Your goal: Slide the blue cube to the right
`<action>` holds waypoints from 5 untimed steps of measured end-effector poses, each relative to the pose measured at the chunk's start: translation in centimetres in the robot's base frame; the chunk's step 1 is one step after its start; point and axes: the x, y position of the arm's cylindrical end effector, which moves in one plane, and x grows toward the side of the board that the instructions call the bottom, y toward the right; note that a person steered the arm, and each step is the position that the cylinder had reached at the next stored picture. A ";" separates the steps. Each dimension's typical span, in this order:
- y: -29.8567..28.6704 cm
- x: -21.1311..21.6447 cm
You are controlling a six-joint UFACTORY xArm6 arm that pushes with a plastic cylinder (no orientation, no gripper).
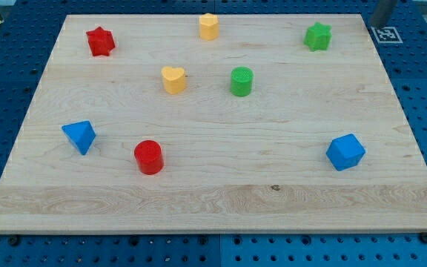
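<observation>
Sitting bottom-right on board (213,200), blue cube (345,152), well apart from red cylinder (148,156), my tip visible at top right, state unknown

Eight blocks are seen spread over the wooden table (221,196). The blue cube (345,151) is placed near the view's right edge, well apart from the rest. A blue triangular block (79,136) and a red cylinder (148,156) are found at the lower left. A yellow heart (173,79) and a green cylinder (242,81) are set mid-table. Along the top, a red star (100,41), a yellow block (209,26) and a green star (318,35) are lined up. My tip can be made out; it is the lower end of the dark rod (383,11) glimpsed at the top right corner.
</observation>
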 end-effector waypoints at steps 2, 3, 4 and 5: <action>-8.5 3.9; -10.4 7.7; -12.5 11.3; -14.2 15.0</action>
